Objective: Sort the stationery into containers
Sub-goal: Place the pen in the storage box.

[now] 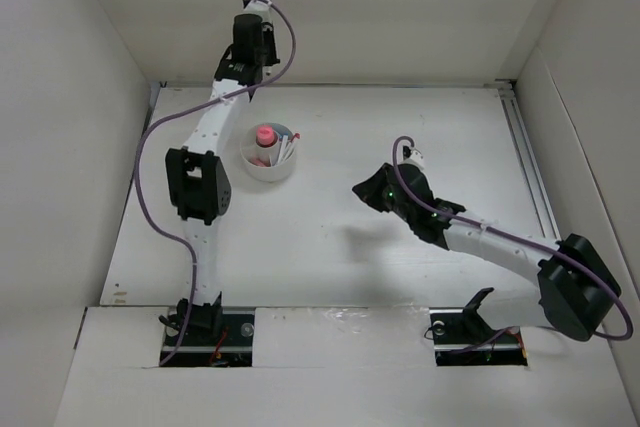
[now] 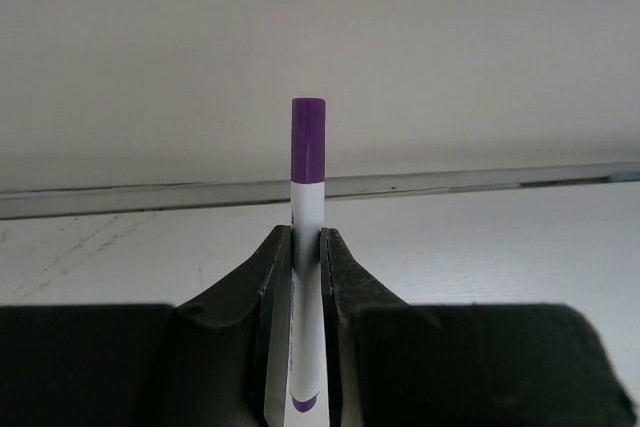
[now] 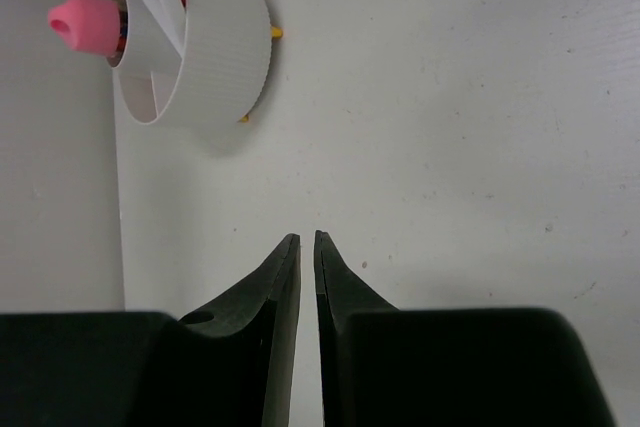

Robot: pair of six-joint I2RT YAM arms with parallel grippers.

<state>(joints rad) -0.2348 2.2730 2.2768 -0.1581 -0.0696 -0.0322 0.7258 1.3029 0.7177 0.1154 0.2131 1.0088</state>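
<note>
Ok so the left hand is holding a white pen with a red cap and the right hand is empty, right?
Not quite: the cap is purple, not red. The left wrist view shows the left hand holding a white pen with a purple cap, and the right hand is empty.

The left arm (image 1: 207,132) reaches far forward from its base, elbow bent at mid-length, its wrist raised high at the back. The left claw (image 2: 307,239) is clamped on a pen (image 2: 308,182), which stands upright between the two fingers with its purple cap well above the tips. The right arm (image 1: 500,245) folds out to the right, then sweeps back leftward and low over the desk (image 1: 330,237). The right claw (image 3: 307,239) points left, its fingers drawn together with only a hairline gap and nothing between them.
</note>
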